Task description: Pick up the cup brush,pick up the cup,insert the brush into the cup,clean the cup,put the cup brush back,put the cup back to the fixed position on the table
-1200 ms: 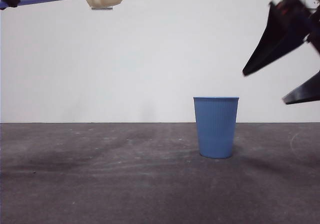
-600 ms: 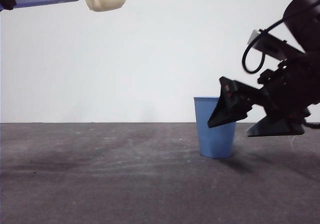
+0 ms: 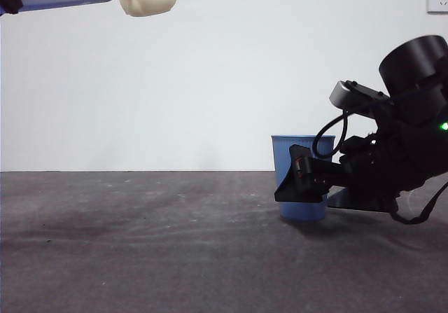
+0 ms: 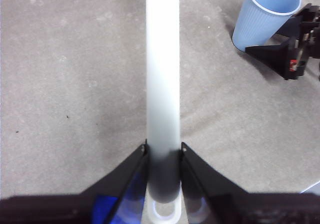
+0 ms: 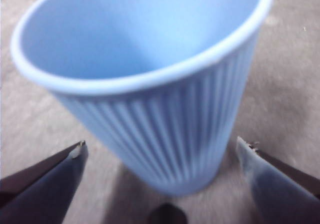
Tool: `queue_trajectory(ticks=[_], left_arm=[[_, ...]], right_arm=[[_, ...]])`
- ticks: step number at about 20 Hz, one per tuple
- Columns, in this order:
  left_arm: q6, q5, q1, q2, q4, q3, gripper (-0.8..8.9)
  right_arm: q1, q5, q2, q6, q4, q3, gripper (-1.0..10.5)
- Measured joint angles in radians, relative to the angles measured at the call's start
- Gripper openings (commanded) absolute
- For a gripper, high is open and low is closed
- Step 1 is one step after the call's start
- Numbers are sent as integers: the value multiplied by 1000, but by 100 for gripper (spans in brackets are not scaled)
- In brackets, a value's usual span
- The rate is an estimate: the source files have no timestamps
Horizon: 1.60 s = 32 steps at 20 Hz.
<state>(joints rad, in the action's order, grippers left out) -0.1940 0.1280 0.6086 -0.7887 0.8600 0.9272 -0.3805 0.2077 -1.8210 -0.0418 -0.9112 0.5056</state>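
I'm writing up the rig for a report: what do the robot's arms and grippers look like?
Both grippers have flat, tapering black jaws. The right gripper sits on a bulky black arm with a round black housing, a looping black cable, a grey fitting and a small red marking. The left gripper shows blue inner pads.

From the front view we look level across the worktop [image 3: 140,257] toward a white wall. From the left wrist view we look down from high. The right wrist view sits very near the cup [image 5: 165,119]. All three views share this cup [image 3: 287,152] [image 4: 265,16].
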Motion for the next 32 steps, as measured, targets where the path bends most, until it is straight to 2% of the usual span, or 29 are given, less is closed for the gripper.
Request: queue_trajectory(ticks=[6, 9, 11, 17, 22, 24, 26, 32], left_arm=[[0, 0, 0, 0, 7, 0, -13], [0, 0, 0, 0, 8, 0, -13], [0, 0, 0, 0, 10, 0, -13], [0, 0, 0, 0, 13, 0, -12], [18, 24, 0, 0, 65, 0, -12], [45, 31, 0, 0, 91, 0, -13], [80, 30, 0, -1, 108, 0, -13], [243, 21, 0, -64, 165, 0, -13]], right_arm=[[0, -31, -96, -31, -135, 0, 491], [-1, -33, -112, -46, -166, 16, 426], [-5, -36, -116, -53, -169, 35, 358], [-13, -67, -117, -67, -167, 39, -18], [-14, -68, -117, -67, -161, 40, -17], [-19, -67, -84, -64, -82, 47, -17], [-34, -66, 4, -31, 85, 49, -17], [-90, -108, 336, 136, 682, 112, -17]])
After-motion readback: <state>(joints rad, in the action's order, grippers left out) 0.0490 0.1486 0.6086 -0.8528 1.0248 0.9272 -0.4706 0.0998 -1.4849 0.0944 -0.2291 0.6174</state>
